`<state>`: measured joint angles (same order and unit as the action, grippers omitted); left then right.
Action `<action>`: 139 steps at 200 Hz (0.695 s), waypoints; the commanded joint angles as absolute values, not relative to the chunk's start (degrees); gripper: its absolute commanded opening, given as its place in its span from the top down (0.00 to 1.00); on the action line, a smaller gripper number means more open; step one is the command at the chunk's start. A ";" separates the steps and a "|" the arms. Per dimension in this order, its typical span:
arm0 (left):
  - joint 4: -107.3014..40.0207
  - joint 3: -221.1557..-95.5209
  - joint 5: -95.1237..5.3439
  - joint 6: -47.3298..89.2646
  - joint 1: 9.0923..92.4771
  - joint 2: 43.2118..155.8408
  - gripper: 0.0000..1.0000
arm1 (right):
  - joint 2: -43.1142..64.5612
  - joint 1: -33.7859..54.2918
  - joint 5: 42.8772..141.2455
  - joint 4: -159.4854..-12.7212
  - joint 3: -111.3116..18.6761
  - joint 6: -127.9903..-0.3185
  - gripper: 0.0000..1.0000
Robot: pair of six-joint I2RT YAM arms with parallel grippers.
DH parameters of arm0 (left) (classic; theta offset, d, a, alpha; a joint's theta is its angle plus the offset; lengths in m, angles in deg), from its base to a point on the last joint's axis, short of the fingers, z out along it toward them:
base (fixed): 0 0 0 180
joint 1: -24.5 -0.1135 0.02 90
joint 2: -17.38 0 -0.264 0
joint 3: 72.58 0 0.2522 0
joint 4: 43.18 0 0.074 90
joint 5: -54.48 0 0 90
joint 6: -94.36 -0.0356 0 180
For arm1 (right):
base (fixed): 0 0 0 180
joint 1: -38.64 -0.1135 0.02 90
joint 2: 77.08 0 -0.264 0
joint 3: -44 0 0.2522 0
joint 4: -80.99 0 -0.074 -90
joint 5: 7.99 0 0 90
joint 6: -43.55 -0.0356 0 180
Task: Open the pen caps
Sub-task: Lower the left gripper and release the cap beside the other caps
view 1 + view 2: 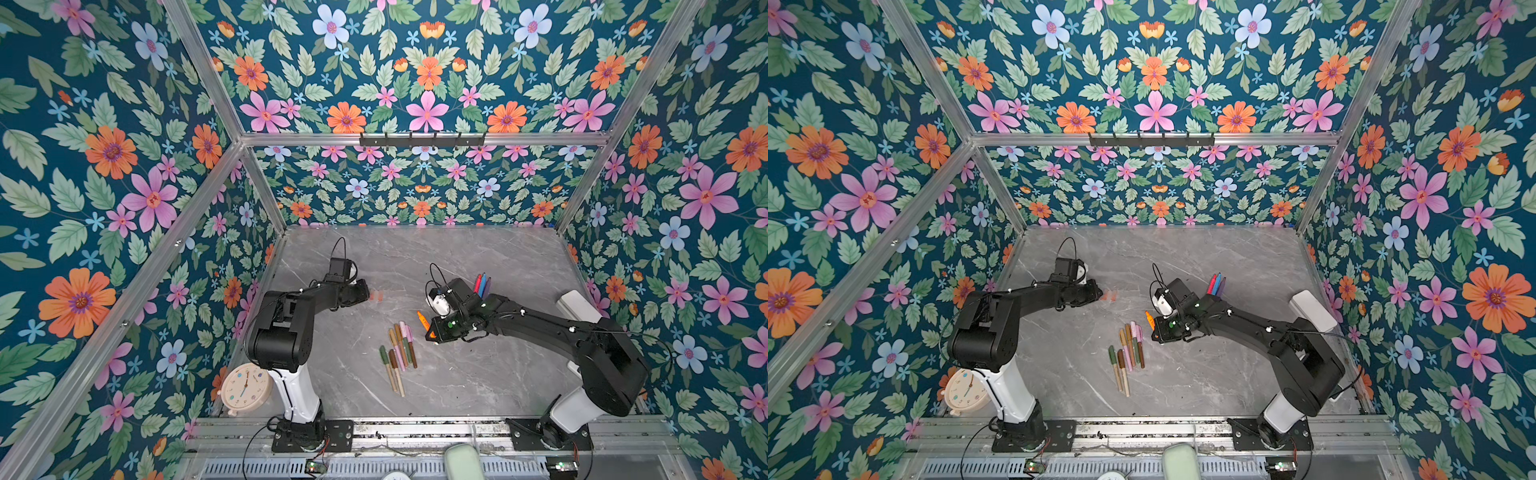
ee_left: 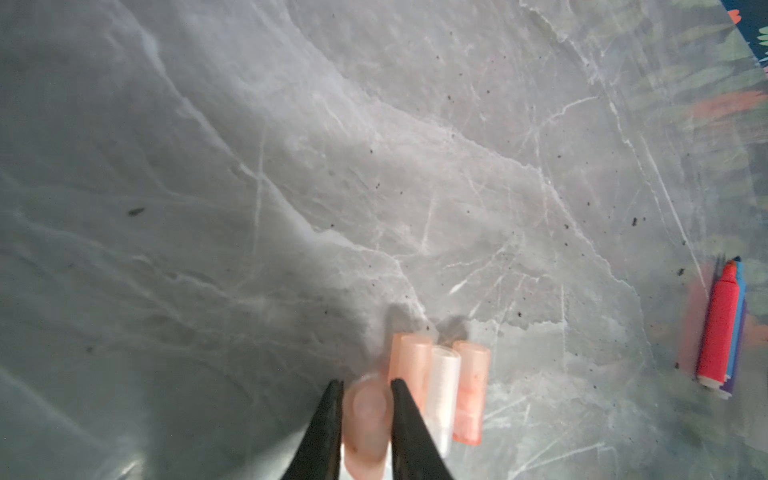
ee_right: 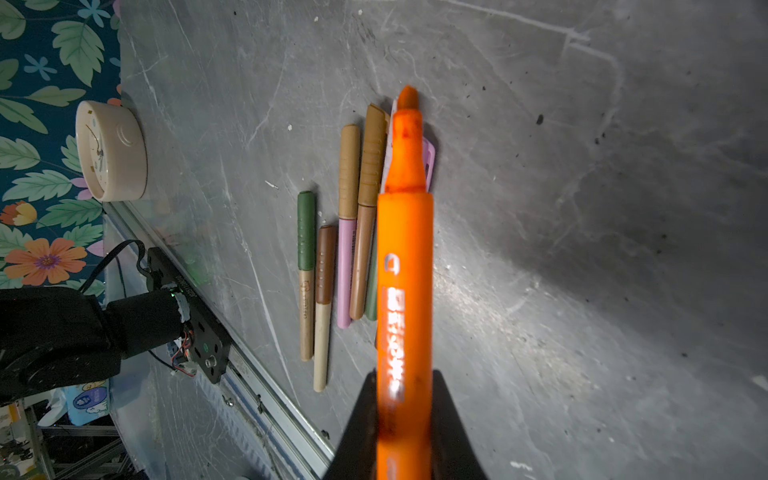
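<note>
Left hand [image 2: 366, 381] first: there's a pale see-through cap [image 2: 368, 419] sitting right between its two fingers, but the cap is smeared with blur, so I honestly can't tell if it's pinched or already let go. Just to the right of that hand, on the far left part of the desk [image 1: 457, 374], three loose caps [image 2: 444, 386] lie side by side, touching each other. Two are pale orange-red and the one between them is whitish. Over at the right hand [image 3: 405, 386], the fingers are clamped on the barrel of the orange pen [image 3: 405, 249]. Its felt tip is bare, and it's held up near the middle of the desk. Further out, at the far right, the red, blue and purple pens [image 1: 482, 284] lie bunched together. The red and blue ones show bare tips, but the purple's tip I can't make out. So my read is that the four bright ones are basically done, with four caps off to match. What's left is the six muted pens [image 1: 399, 353], bundled in the middle toward the near side, just left of the right hand. Every one I can see properly has its olive, brown, tan or pink cap on, so I'd call it a bit under halfway, with the orange pen and that last cap not yet set down.
</note>
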<state>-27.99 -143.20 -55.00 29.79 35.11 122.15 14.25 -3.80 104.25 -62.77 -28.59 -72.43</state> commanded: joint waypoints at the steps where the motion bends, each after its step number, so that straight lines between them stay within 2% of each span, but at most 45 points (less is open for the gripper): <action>1: -27.09 -143.20 -55.10 29.94 35.13 121.55 0.71 | 14.33 -3.82 103.63 -62.49 -28.87 -72.23 1.00; 84: -26.88 -143.55 -53.98 30.03 35.13 119.77 0.70 | 13.11 -3.78 102.03 -61.18 -29.17 -71.86 1.00; 139: -29.16 -143.05 -57.58 31.59 35.13 121.41 0.69 | 13.36 -3.81 101.91 -60.82 -29.37 -71.68 1.00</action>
<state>-27.38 -143.24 -55.33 30.29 35.11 121.08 13.36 -3.69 102.59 -61.22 -29.27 -72.19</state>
